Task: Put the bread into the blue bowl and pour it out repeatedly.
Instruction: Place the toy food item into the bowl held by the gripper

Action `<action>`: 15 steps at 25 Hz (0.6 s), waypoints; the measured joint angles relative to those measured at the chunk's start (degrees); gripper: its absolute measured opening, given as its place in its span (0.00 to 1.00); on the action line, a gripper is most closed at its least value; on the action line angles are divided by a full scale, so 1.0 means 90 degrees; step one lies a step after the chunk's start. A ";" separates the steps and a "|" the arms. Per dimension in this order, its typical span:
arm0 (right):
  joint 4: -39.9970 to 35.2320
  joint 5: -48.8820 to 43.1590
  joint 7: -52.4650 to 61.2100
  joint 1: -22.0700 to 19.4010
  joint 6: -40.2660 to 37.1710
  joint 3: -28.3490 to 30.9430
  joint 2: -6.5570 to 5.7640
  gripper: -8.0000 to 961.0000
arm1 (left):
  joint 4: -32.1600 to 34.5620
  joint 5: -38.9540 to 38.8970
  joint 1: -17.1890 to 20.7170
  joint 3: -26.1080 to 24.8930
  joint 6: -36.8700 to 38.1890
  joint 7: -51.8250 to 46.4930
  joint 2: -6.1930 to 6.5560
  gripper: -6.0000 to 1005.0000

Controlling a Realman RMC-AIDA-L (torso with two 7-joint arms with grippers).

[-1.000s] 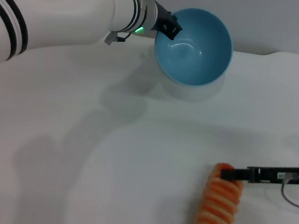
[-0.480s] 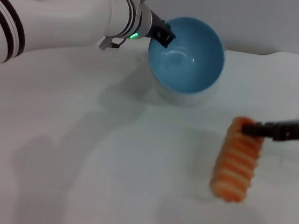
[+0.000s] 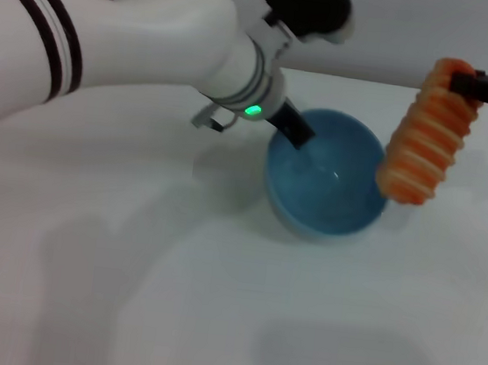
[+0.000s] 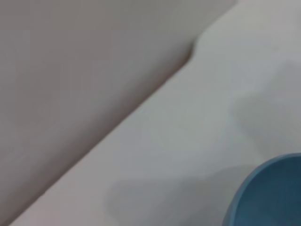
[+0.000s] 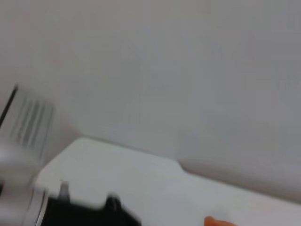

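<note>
Below the right gripper (image 3: 463, 82), which is closed on the upper end of the bread (image 3: 426, 133), the loaf hangs free in the air with its long axis nearly vertical, only a little tilted, and its lower end is the part closest to the blue bowl (image 3: 326, 176). From this gripper the bowl lies downward and toward the robot's left side; the lower tip of the bread is just beside the bowl's rim on the right, at the edge and not yet over the middle of the opening. I judge that the coming move depends on this small offset: the loaf must go a little more to the left before it is released, otherwise it may hit the rim and fall on the table (image 3: 211, 320). On the opposite side of the bowl, the left gripper (image 3: 298, 131) is at the rim and seems to hold it, one dark finger reaching inside, so the bowl sits upright with its opening upward. The right arm is clearly the nearer one to the bread.
</note>
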 joint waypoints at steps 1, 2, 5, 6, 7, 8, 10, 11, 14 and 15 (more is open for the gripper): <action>0.0061 0.0047 -0.0004 0.0032 0.0129 -0.0087 0.0012 0.21 | 0.0000 0.0000 0.0000 0.0000 0.0000 0.0000 0.0000 0.00; 0.0213 0.0075 -0.0006 0.0090 0.0271 -0.0249 0.0026 0.21 | 0.0076 -0.0045 0.0000 0.0121 0.0007 -0.0001 0.0000 0.00; 0.0475 0.0098 -0.0006 0.0163 0.0456 -0.0431 0.0025 0.19 | 0.0211 -0.0092 0.0018 0.0239 0.0008 -0.0026 -0.0001 0.00; 0.0605 0.0104 -0.0007 0.0192 0.0528 -0.0502 0.0026 0.19 | 0.0221 -0.0109 0.0024 0.0241 -0.0001 -0.0033 -0.0002 0.00; 0.0757 0.0105 -0.0009 0.0232 0.0623 -0.0565 0.0023 0.19 | 0.0228 -0.0125 0.0028 0.0245 -0.0017 -0.0036 -0.0002 0.00; 0.0928 0.0106 -0.0012 0.0274 0.0708 -0.0632 0.0019 0.18 | 0.0228 -0.0133 0.0031 0.0247 -0.0033 -0.0036 -0.0001 0.00; 0.1145 0.0106 -0.0030 0.0318 0.0819 -0.0732 0.0014 0.18 | 0.0228 -0.0137 0.0034 0.0242 -0.0045 -0.0035 0.0007 0.00; 0.1227 0.0111 -0.0060 0.0326 0.0882 -0.0764 0.0013 0.17 | 0.0228 -0.0138 0.0034 0.0232 -0.0045 -0.0036 0.0009 0.00; 0.1446 0.0383 -0.0510 0.0283 0.0995 -0.0797 0.0036 0.16 | 0.0218 -0.0141 0.0047 0.0196 -0.0054 -0.0036 0.0012 0.00; 0.1563 0.0598 -0.0774 0.0259 0.1000 -0.0798 0.0037 0.16 | 0.0218 -0.0141 0.0051 0.0196 -0.0061 -0.0036 0.0012 0.00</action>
